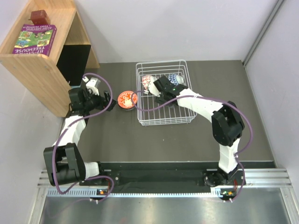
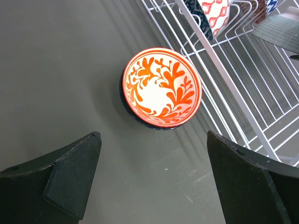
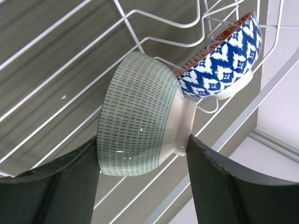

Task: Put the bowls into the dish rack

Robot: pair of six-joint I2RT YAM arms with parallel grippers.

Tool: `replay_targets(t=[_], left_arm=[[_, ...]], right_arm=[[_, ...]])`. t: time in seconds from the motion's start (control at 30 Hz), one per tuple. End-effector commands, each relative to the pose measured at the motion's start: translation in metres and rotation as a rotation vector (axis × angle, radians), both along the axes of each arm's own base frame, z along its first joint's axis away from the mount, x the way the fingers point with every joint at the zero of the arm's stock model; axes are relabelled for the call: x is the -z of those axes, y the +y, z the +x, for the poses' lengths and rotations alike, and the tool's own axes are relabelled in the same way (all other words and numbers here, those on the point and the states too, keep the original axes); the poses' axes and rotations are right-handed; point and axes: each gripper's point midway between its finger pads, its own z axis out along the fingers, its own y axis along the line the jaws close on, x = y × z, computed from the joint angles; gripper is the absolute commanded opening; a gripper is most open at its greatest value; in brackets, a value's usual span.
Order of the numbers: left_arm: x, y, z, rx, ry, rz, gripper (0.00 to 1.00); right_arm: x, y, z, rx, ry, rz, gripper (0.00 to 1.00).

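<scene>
**1. Writing**
A purple book (image 1: 35,39) is lying flat in the wooden shelf (image 1: 46,70) at 10 o'clock in the top view. Its cover is showing the word "TREEHOUSE"; the other lines are too small to read. A dark red object (image 1: 39,16) is sitting at 12 o'clock of the book.

**2. Containers**
- The white wire dish rack (image 1: 163,123) is standing on the dark table (image 1: 187,140), toward 12 o'clock from the arm bases.
- The red-and-white bowl (image 1: 147,80) is leaning on edge among the prongs at the rack's 11 o'clock corner.
- The blue-and-white bowl (image 3: 224,65) is standing on edge at about 1 o'clock in the rack, with a red inner rim showing.
- The pale green bowl (image 3: 140,116) is hanging tipped on edge over the rack wires. Its foot is appearing to touch the rim of the blue-and-white bowl.
- The orange-red bowl (image 1: 126,99) is sitting mouth up on the table, outside the rack. It is at 9 o'clock of the rack, just beside its wall, and an orange-red leaf pattern is showing inside it.

**3. Grippers**
- The right gripper (image 3: 142,149) is reaching into the rack and clamping the pale green bowl. One finger is pressing the bowl's ribbed wall and the other its foot.
- The left gripper (image 2: 154,163) is hovering over the table at 9 o'clock of the orange-red bowl. Its jaws are standing wide apart and holding nothing
</scene>
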Motion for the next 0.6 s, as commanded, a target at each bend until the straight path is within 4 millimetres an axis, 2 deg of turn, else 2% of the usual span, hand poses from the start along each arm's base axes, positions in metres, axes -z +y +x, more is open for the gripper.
replay_targets(t=[0.0,0.57], left_arm=[[-0.017,0.000,0.003,0.017,-0.078,0.006,0.99],[-0.014,-0.002,0.001,0.027,-0.072,0.000,0.99]], right_arm=[[-0.011,-0.005,0.010,0.021,-0.084,-0.066,0.00],[0.013,-0.018,0.014,0.037,-0.066,-0.165,0.02]])
